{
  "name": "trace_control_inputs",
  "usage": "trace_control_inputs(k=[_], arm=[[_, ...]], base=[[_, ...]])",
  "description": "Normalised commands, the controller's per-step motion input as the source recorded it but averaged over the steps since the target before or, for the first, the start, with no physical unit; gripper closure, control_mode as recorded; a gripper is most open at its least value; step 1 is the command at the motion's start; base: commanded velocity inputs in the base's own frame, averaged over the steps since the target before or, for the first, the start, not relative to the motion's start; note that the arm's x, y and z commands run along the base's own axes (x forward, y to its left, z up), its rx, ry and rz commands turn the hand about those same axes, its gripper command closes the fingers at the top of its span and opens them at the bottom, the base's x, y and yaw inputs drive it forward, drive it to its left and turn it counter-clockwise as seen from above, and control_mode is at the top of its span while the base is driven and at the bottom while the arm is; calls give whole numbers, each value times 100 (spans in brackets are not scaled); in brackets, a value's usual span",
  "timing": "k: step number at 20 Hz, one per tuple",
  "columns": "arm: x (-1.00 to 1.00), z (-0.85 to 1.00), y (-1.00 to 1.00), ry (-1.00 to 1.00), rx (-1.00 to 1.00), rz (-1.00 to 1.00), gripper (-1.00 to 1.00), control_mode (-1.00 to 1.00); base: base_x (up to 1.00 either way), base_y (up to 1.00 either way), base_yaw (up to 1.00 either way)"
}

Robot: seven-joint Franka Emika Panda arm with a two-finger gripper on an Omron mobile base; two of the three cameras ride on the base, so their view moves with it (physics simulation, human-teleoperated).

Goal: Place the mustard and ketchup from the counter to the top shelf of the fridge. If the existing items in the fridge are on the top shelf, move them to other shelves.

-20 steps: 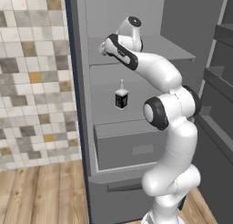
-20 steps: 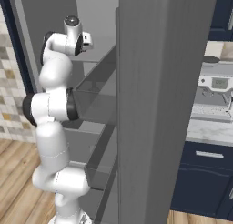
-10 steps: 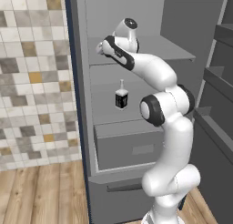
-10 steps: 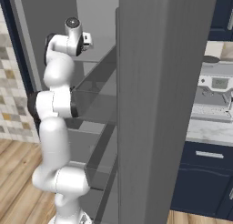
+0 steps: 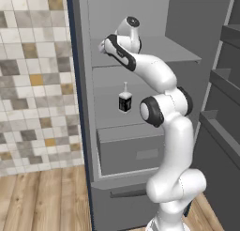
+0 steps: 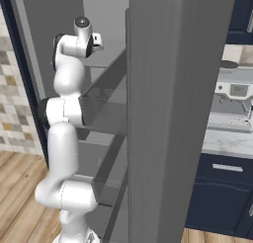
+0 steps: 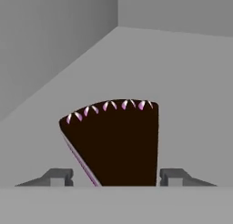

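Left base view: the arm reaches into the fridge (image 5: 84, 84); its hand sits over the top shelf (image 5: 183, 51); the clear bottle (image 5: 124, 98) stands one shelf below it. Hand view: the gripper (image 7: 116, 176) straddles the cake wedge (image 7: 116, 143), fingertips (image 7: 61, 176) flanking it; grip undeterminable.

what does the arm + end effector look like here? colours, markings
Glossy white rounded links with dark, near-black joint bands and caps; no cables visible. A dark disc caps the wrist. The end effector has two small dark grey finger tips.
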Motion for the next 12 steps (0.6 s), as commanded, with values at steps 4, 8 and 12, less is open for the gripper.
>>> trace_control_inputs(k=[4, 8, 12], arm=[[0, 0, 0, 0, 0, 0, 100, -100], [-13, 0, -2, 0, 0, 0, 100, -100], [-46, 0, -21, -5, 2, 0, 100, -100]], base=[[0, 0, 0], [0, 0, 0], [0, 0, 0]])
